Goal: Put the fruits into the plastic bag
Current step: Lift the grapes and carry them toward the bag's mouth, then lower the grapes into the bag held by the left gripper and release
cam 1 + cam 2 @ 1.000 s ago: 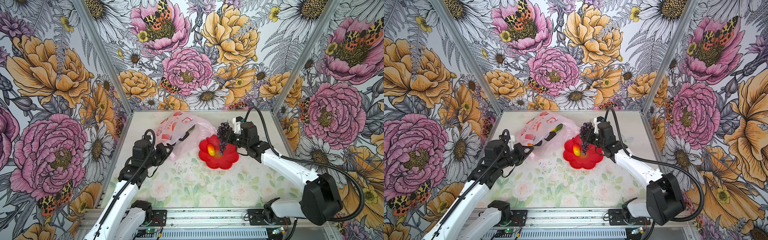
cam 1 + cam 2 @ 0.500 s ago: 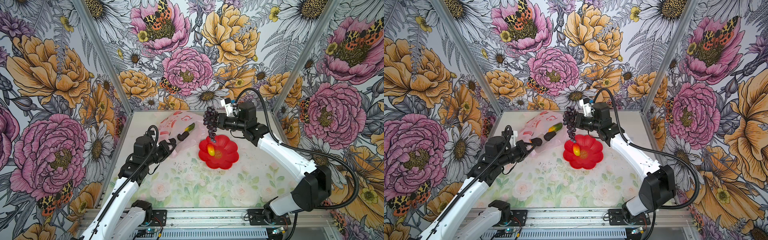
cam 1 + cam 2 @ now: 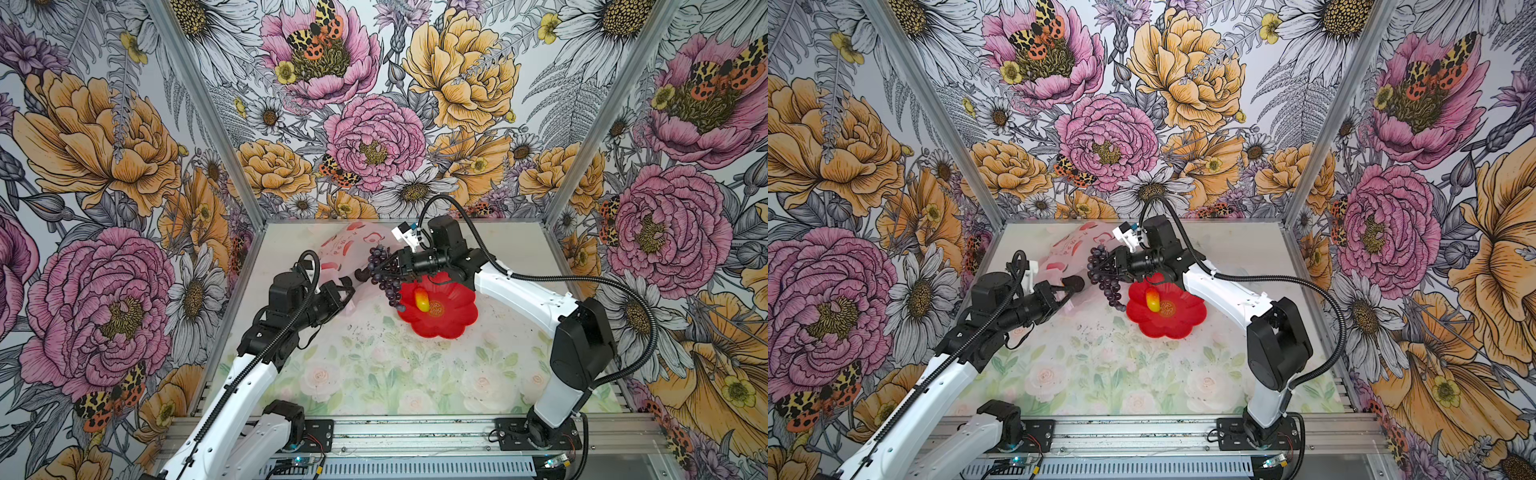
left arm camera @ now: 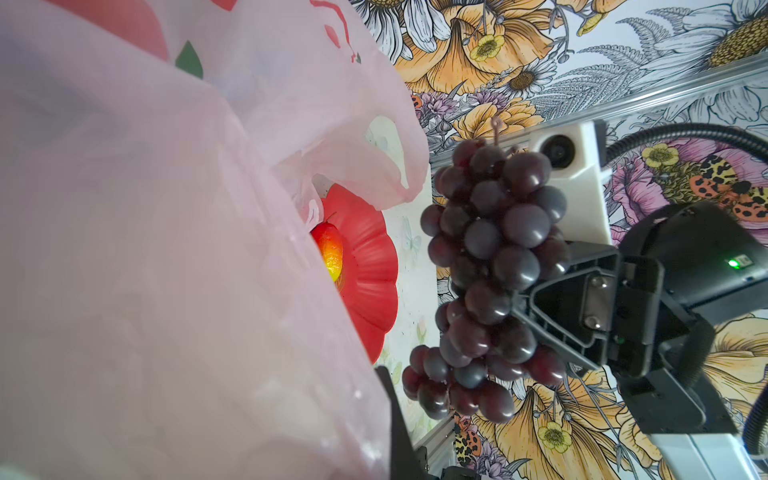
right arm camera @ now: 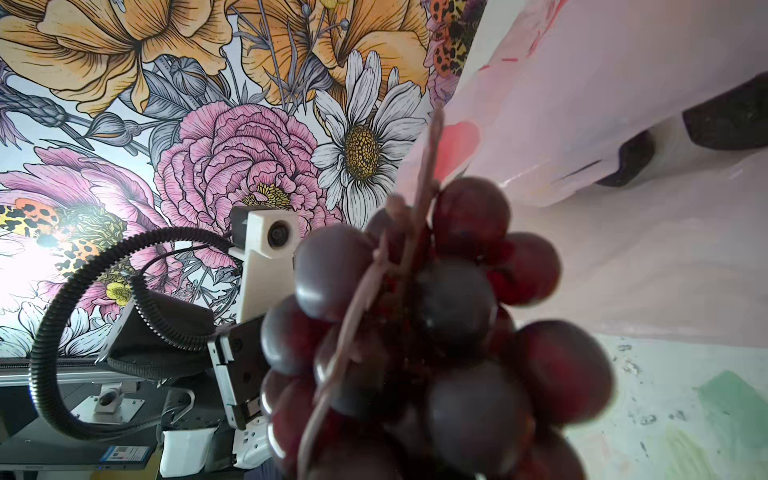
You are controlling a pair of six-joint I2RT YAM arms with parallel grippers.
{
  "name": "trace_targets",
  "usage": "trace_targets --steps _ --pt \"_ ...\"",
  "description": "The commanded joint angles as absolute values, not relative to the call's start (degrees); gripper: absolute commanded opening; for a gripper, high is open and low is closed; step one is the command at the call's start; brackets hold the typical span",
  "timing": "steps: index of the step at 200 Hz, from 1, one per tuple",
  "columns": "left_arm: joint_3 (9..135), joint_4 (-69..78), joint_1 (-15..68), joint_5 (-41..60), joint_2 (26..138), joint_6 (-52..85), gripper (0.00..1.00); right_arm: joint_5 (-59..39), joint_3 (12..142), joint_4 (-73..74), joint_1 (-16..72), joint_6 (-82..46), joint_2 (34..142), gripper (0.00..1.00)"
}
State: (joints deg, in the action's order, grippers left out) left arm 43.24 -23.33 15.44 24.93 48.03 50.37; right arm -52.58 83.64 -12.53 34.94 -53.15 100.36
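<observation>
At frame centre, right end effector (image 3: 390, 268) is holding grape bunch (image 3: 384, 278) beside plastic bag (image 3: 340, 249), which left end effector (image 3: 348, 291) is pinching; peach (image 3: 422, 300) is waiting on red plate (image 3: 457, 322).

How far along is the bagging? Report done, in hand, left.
Done: dark fruit shapes show through the plastic bag, so some seem bagged. In hand: the right gripper holds the grape bunch in the air beside the bag, whose edge the left gripper pinches. Left: the bunch goes in, then the red-yellow peach lying on the red plate.
</observation>
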Motion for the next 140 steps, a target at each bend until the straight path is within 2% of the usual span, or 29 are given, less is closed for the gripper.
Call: trace_targets --steps 1,140 --pt "44.9 -22.5 16.0 24.1 46.6 49.0 0.0 -56.7 84.3 -11.8 35.4 -54.4 102.1 0.31" --pt "46.1 -23.8 24.3 19.6 46.1 45.2 0.0 -59.4 86.9 -15.7 36.5 -64.2 112.6 0.28"
